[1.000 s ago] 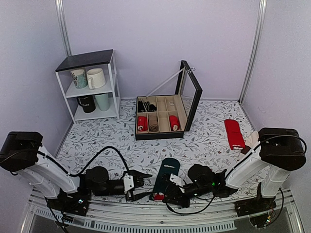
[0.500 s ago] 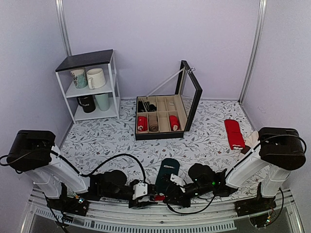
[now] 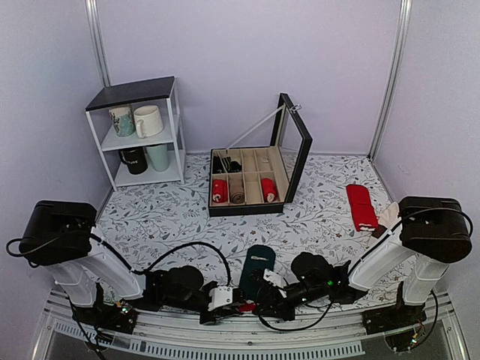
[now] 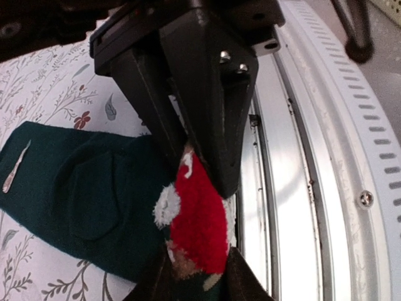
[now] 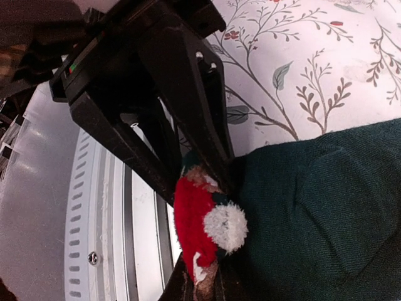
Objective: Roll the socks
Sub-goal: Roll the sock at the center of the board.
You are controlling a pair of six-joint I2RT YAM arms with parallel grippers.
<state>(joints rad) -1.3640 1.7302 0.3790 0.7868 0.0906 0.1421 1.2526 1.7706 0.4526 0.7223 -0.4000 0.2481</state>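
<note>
The dark teal socks (image 3: 259, 264) lie flat as a long strip at the table's near edge, also seen in the left wrist view (image 4: 75, 188) and the right wrist view (image 5: 326, 213). Their near end carries a red and white fluffy patch (image 4: 200, 219). My left gripper (image 3: 237, 306) comes in from the left, and its fingers press on that patch from both sides (image 4: 200, 290). From the right, my right gripper (image 3: 253, 298) pinches the same end (image 5: 203, 290). The two grippers meet tip to tip over the patch.
An open black box (image 3: 247, 184) with red and beige sock rolls stands mid-table. Red socks (image 3: 361, 206) lie at the right. At the back left a white shelf (image 3: 142, 135) holds mugs. A metal rail (image 3: 225, 334) runs along the near edge, right under both grippers.
My left arm has swung right to the socks' near end and its jaws have closed on the red patch. The right gripper has kept its hold and place.
</note>
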